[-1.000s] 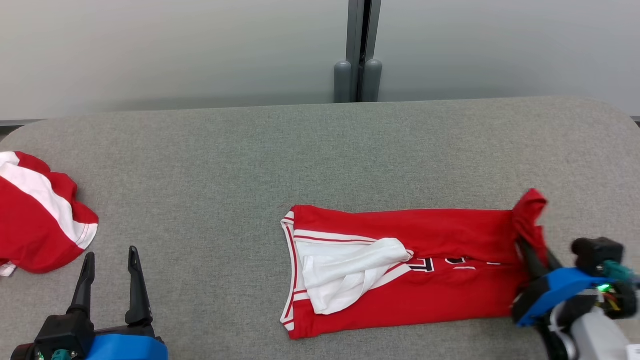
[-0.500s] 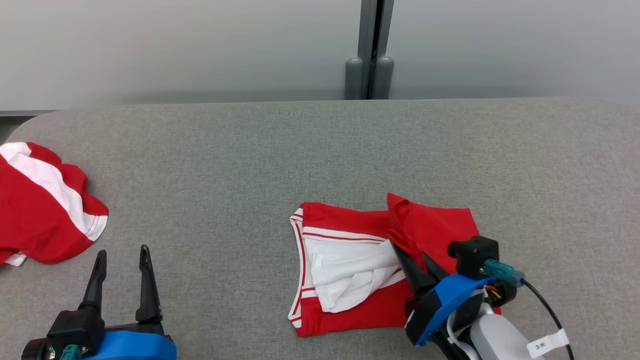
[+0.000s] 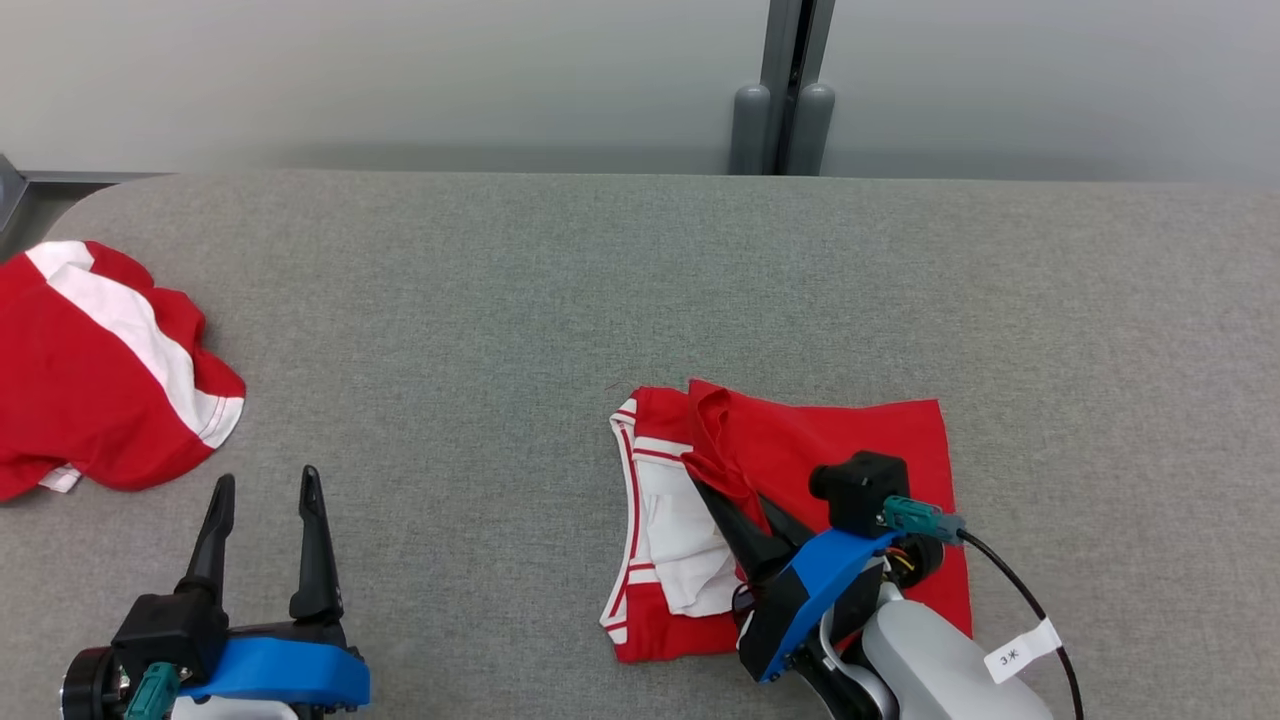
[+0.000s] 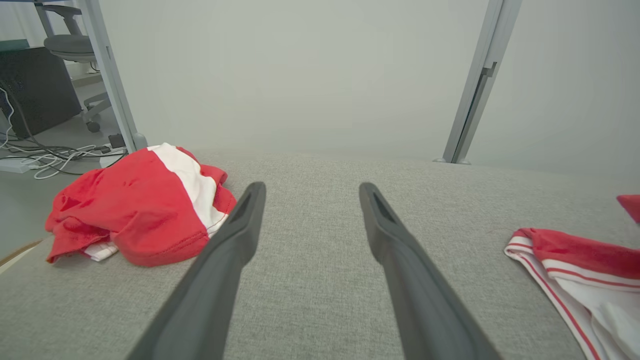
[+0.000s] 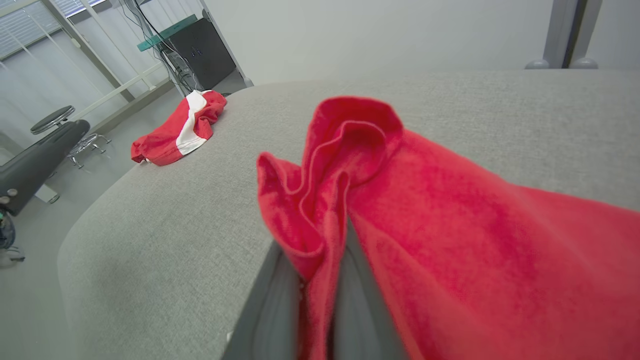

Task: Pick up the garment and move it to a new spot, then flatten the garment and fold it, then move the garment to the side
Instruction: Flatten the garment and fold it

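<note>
The right gripper's (image 3: 730,492) two long dark fingers are clamped together on a bunched red fold of the garment (image 3: 860,440) — a soft, fuzzy-knit red jersey with white panels and striped trim, doubled over into a rough rectangle. The right wrist view gives the pinch close up, cloth ruffling above the fingertips. The garment lies on a grey, coarse-woven table (image 3: 480,300) with rounded corners. Well to the garment's left, the left gripper (image 3: 266,478) holds its tapered fingers wide apart over bare weave. Farther left, a second red-and-white cloth (image 3: 100,400) sits crumpled at the table's edge — the left wrist view adds floor cables (image 4: 50,160) behind it.
</note>
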{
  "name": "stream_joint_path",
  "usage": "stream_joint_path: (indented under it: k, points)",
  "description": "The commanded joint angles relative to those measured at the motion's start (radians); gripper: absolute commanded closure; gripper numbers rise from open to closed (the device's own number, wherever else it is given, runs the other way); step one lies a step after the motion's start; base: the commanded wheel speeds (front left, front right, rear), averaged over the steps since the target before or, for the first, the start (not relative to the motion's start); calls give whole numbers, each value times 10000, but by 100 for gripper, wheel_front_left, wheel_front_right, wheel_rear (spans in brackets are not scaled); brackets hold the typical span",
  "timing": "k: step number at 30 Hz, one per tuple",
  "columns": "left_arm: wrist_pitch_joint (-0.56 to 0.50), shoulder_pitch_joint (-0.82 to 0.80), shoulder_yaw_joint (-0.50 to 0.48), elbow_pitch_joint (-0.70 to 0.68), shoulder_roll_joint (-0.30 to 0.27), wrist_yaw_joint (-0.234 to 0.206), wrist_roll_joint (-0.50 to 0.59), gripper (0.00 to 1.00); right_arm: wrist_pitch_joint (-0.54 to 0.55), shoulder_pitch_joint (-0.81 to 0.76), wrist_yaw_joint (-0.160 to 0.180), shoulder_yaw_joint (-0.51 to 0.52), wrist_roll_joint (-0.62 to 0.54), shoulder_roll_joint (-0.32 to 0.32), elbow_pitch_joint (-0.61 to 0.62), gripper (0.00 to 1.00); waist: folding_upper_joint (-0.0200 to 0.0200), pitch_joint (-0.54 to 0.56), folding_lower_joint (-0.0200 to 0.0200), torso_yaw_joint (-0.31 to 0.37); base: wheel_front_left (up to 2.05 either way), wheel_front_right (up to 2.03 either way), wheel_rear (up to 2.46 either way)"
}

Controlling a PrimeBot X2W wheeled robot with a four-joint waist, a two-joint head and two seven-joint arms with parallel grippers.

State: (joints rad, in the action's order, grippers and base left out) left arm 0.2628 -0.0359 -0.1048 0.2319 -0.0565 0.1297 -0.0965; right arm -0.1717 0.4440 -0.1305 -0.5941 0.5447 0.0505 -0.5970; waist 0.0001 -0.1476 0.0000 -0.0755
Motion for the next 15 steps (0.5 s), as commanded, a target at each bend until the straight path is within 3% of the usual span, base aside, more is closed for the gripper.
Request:
stream_joint_path:
  k: [1, 5, 6, 7, 8, 15]
  points:
    - [26, -188, 54, 48, -22, 15, -43, 0, -119, 256, -5, -204, 220, 6, -127, 100, -1, -52, 0, -60, 0, 0, 0]
    - [26, -308, 90, 112, -34, 15, -80, 0, -280, 563, -5, -576, 529, 8, -446, 100, -1, -111, 0, -121, 0, 0, 0]
    - [26, -341, 105, 125, -35, 15, -75, 0, -350, 652, -5, -685, 638, 6, -558, 88, -1, -129, 0, -134, 0, 0, 0]
    - [26, -356, 117, 137, -35, 16, -78, 0, -407, 732, -5, -776, 779, 6, -672, 58, -1, -142, 0, -146, 0, 0, 0]
    - [26, -357, 126, 151, -34, 16, -85, 0, -447, 800, -3, -880, 877, 7, -841, 0, -1, -149, 0, -155, 0, 0, 0]
    - [26, -311, -35, 180, -83, 16, -129, 0, -804, 1186, -3, -1053, 1070, 11, -1550, 0, -1, -92, 0, -21, 0, 0, 0]
